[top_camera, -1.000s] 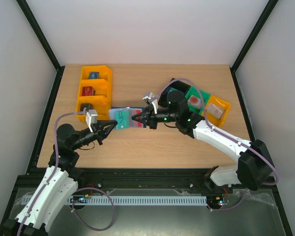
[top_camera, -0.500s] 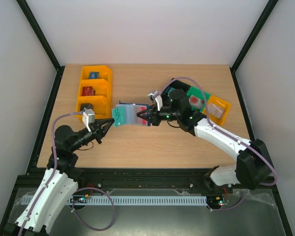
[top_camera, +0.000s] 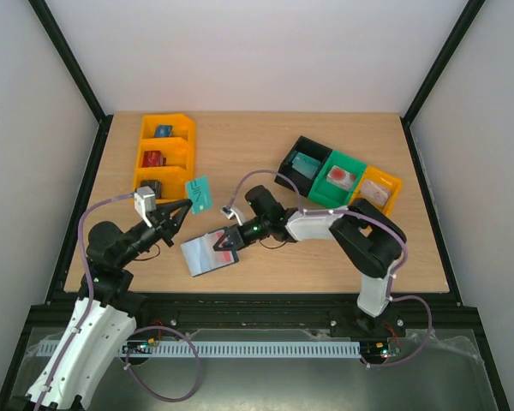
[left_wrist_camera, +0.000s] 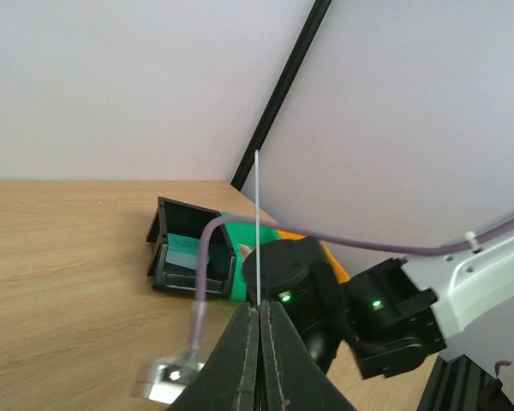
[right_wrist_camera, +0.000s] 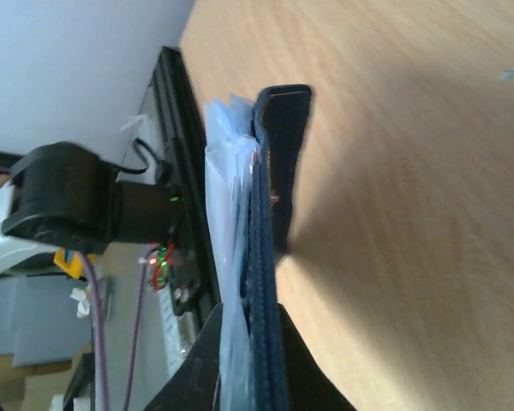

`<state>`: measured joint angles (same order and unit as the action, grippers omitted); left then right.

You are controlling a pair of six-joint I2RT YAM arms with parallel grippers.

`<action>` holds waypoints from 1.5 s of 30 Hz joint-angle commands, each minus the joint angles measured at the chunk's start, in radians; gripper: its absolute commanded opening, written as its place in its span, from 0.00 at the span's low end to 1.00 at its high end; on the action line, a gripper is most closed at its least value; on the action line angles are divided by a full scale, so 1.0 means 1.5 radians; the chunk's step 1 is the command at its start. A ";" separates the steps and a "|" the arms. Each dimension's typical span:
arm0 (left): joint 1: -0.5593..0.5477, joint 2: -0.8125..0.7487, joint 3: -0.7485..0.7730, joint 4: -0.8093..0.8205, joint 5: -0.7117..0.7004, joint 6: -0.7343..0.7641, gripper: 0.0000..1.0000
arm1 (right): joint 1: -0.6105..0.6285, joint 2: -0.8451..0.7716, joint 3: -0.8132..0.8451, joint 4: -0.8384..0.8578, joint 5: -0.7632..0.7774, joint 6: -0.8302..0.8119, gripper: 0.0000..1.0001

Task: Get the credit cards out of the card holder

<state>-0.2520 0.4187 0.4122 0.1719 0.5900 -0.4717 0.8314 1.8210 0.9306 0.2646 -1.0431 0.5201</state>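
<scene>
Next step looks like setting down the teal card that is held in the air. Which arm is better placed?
Left. The left gripper is shut on the thin teal credit card, held clear of the dark navy folding card holder. The right gripper is busy clamping that holder.

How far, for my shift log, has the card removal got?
Done: one credit card is out, pinched in the left gripper, clear of the card holder. In hand: the right gripper grips the holder. Left: pale layers inside may be more cards; unclear.
</scene>
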 commanded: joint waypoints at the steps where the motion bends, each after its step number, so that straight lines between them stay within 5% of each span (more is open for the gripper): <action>1: 0.006 -0.004 0.012 0.018 -0.010 -0.012 0.02 | -0.024 0.065 0.059 -0.003 0.016 0.051 0.13; 3: 0.006 -0.006 0.009 0.017 -0.011 -0.016 0.02 | -0.034 0.075 0.080 -0.083 0.077 0.026 0.36; 8: 0.007 -0.010 0.004 0.040 -0.010 -0.038 0.02 | -0.038 -0.032 0.132 -0.285 0.320 -0.076 0.67; 13: 0.008 -0.011 -0.004 0.106 0.032 -0.057 0.02 | -0.029 -0.180 0.138 -0.341 0.496 -0.127 0.76; 16: 0.008 -0.015 -0.004 0.148 0.072 -0.050 0.02 | -0.011 -0.277 0.101 -0.255 0.383 -0.194 0.82; 21: 0.008 -0.011 0.008 0.176 0.125 -0.039 0.02 | -0.010 -0.397 -0.007 0.074 0.102 -0.142 0.92; 28: 0.008 -0.015 0.031 0.140 0.165 0.015 0.02 | -0.009 -0.430 0.114 -0.110 0.142 -0.259 0.86; 32: 0.007 0.009 0.052 0.106 0.128 -0.032 0.02 | -0.004 -0.495 0.127 -0.178 0.325 -0.546 0.85; 37: 0.008 0.037 0.047 0.166 0.122 -0.174 0.02 | 0.019 -0.542 0.043 0.041 0.588 -0.899 0.88; 42: 0.008 0.074 0.065 0.180 0.133 -0.229 0.02 | 0.047 -0.491 -0.022 0.236 0.649 -1.441 0.92; 45: 0.009 0.087 0.073 0.202 0.137 -0.254 0.02 | 0.050 -0.463 -0.020 0.282 0.643 -1.618 0.93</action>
<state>-0.2455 0.5304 0.4801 0.4030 0.7784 -0.7555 0.8940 1.0645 0.9218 0.4877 -0.1699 -1.2736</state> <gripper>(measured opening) 0.027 0.931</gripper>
